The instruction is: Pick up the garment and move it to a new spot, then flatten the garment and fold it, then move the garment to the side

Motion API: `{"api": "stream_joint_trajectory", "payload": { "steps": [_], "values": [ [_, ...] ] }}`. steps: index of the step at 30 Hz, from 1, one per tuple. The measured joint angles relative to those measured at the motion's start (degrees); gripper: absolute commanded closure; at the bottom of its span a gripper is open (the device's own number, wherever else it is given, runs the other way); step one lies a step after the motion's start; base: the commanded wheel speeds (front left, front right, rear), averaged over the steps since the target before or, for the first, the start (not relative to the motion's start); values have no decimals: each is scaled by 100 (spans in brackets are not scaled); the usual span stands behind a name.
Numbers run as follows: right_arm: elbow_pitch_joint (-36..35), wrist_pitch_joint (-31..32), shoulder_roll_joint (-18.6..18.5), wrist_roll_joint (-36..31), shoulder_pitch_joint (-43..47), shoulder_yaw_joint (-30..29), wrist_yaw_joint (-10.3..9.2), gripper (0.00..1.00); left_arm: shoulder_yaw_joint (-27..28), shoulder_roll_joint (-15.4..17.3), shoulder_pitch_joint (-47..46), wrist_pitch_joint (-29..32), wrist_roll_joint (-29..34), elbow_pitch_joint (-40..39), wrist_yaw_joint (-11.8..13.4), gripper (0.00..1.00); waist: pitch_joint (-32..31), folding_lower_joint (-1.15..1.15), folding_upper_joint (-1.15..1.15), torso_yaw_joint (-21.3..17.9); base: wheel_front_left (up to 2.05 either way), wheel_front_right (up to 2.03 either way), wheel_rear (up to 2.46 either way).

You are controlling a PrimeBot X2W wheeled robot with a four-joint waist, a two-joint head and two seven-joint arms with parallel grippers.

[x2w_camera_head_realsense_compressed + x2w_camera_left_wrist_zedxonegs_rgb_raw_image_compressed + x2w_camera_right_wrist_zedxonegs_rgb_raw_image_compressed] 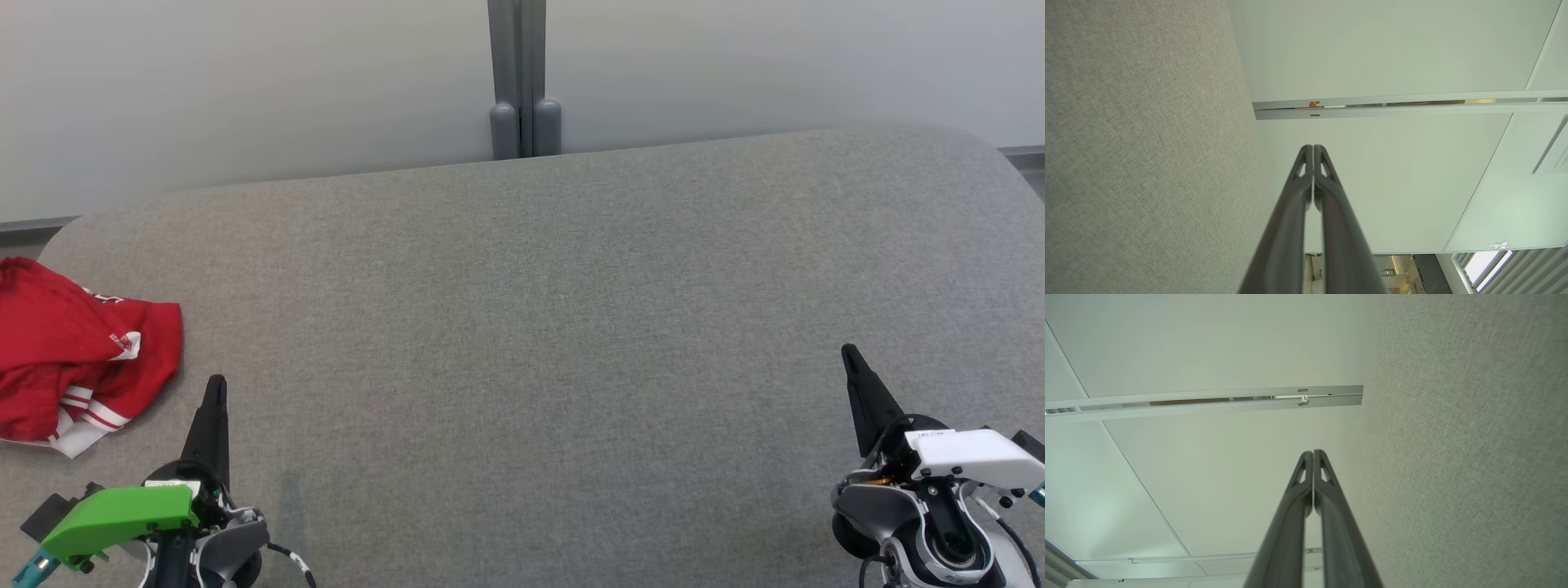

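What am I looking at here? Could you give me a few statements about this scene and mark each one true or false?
1. The red garment lies crumpled near the left edge of the grey fabric-covered table. True.
2. The left gripper and the right gripper both have their fingers pressed together. True.
3. The left gripper is holding the garment. False: it is shut on nothing and sits beside the garment, apart from it.
4. The garment is folded neatly in the middle of the table. False: it is bunched up, unfolded, at the table's left side.
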Motion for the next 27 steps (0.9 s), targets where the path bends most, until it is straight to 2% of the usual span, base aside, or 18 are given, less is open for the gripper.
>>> {"api": "stream_joint_trajectory", "payload": {
  "steps": [27],
  "values": [
    [0, 0, 0, 0, 0, 0, 0, 100, 0, 0, -1, 0, 0, 0, 0, 100, 0, 0, 0, 0, 0, 0, 0]
  ]
}}
